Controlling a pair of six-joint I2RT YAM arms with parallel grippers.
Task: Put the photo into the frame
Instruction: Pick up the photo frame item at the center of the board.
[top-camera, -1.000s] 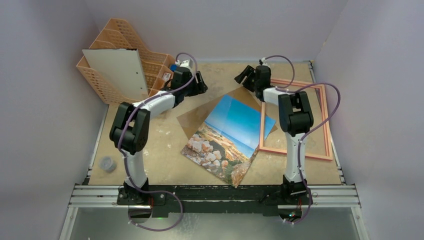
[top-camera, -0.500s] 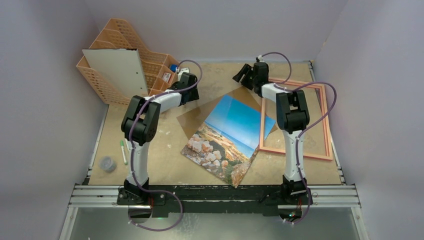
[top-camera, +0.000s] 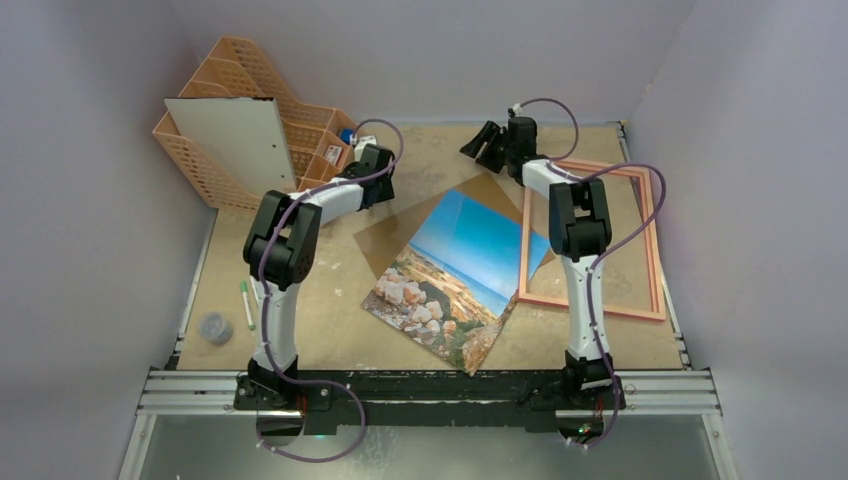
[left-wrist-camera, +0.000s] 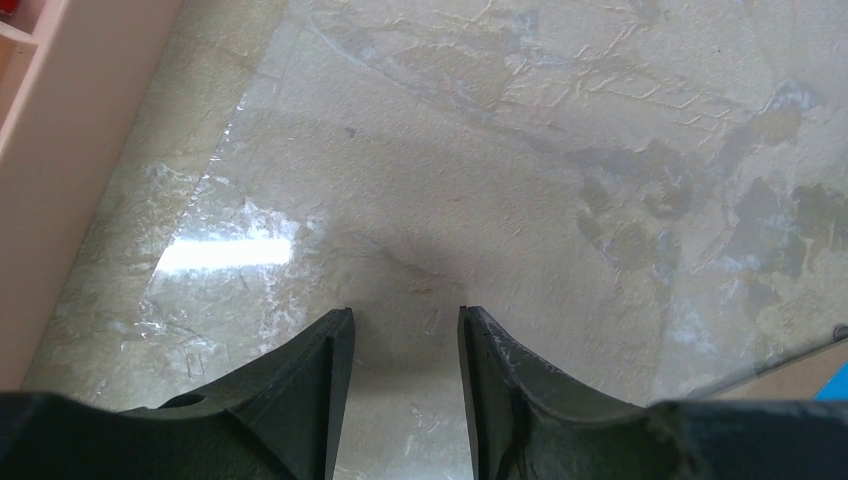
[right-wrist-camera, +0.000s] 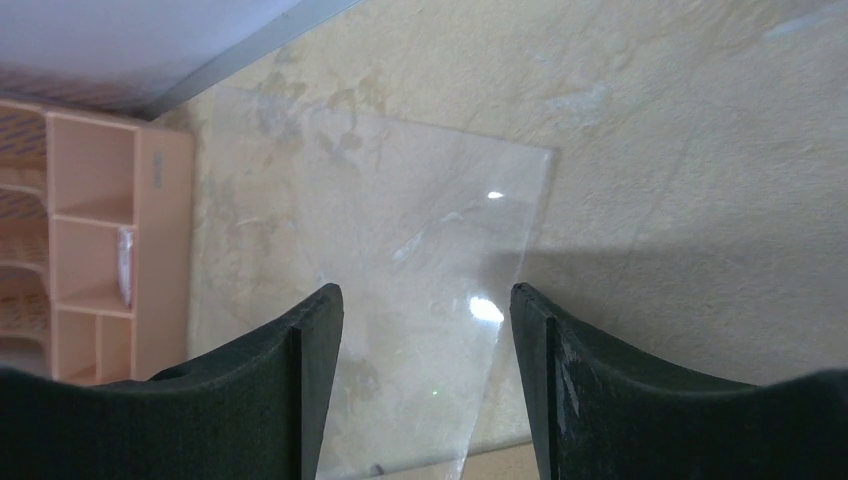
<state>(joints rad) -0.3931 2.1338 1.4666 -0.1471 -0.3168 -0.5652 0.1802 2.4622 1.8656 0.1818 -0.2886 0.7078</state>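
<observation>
Photo (top-camera: 455, 275) lies flat; left pincer (left-wrist-camera: 405, 315), right pincer (right-wrist-camera: 425, 290) stand beyond it.

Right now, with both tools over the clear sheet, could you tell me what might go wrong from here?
1. The clear pane lies flat on the table under the open left tool and right tool; thin and slick, it could slip or scrape when pinched.
2. The photo overlaps the left rail of the frame, so shifting either could drag the other.

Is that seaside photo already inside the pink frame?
Not yet: the photo lies askew on the table beside the frame, with only one corner overlapping its left rail.
</observation>
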